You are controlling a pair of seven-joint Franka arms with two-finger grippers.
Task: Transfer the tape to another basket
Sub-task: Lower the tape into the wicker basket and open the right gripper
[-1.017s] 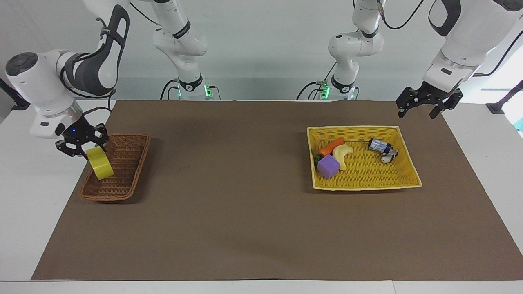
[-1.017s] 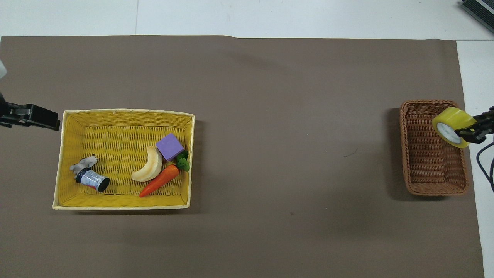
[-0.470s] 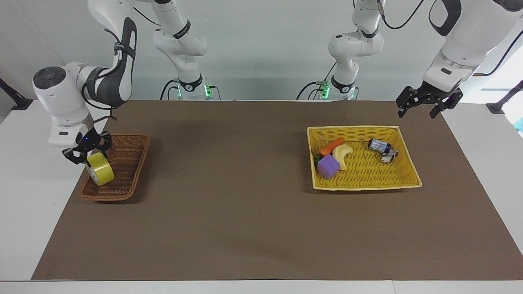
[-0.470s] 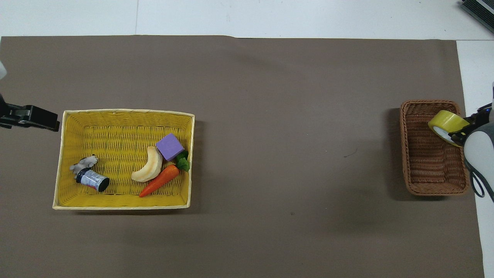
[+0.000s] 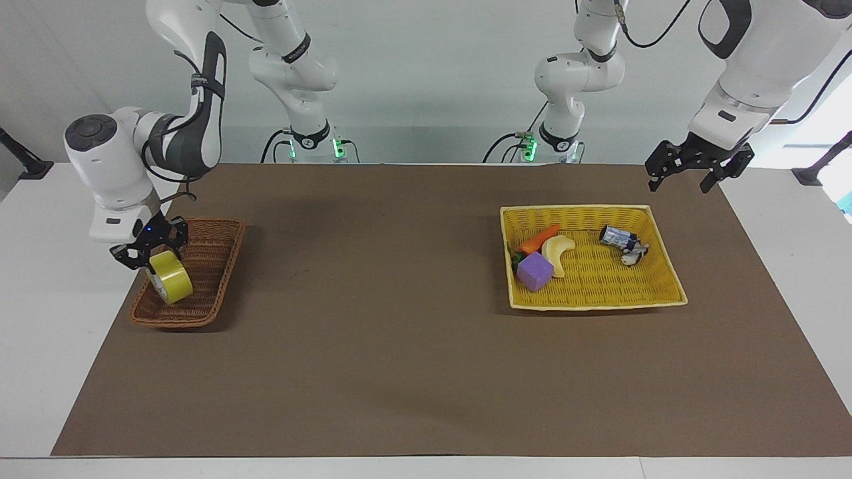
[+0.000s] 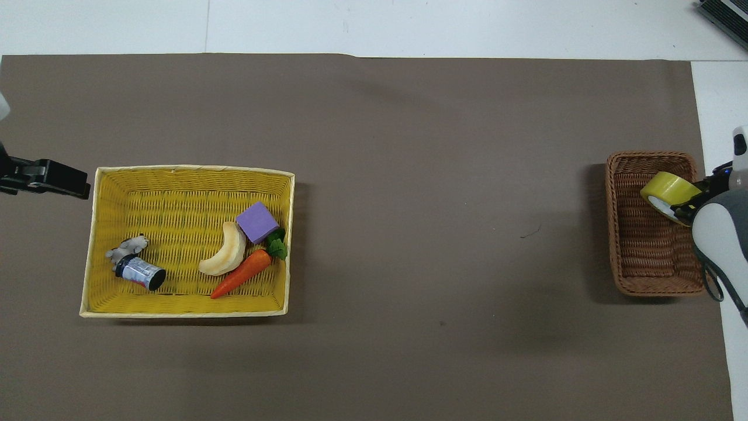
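The yellow tape (image 5: 172, 277) hangs in my right gripper (image 5: 157, 258), which is shut on it just over the dark-brown wicker basket (image 5: 214, 266) at the right arm's end of the table. In the overhead view the tape (image 6: 669, 189) shows over the basket (image 6: 643, 257), held by the right gripper (image 6: 689, 204) at the basket's outer rim. Whether the tape touches the basket floor I cannot tell. My left gripper (image 5: 682, 181) waits, open and empty, in the air over the mat near the yellow basket's corner; it also shows in the overhead view (image 6: 58, 178).
The wide yellow basket (image 5: 599, 303) at the left arm's end holds a purple cube (image 5: 535, 271), a carrot (image 5: 539, 239), a banana (image 5: 558, 253) and a small can (image 5: 618, 236). Brown mat lies between the two baskets.
My right gripper has moved down over the brown basket with the tape, which now sits lower. The left arm has not moved.
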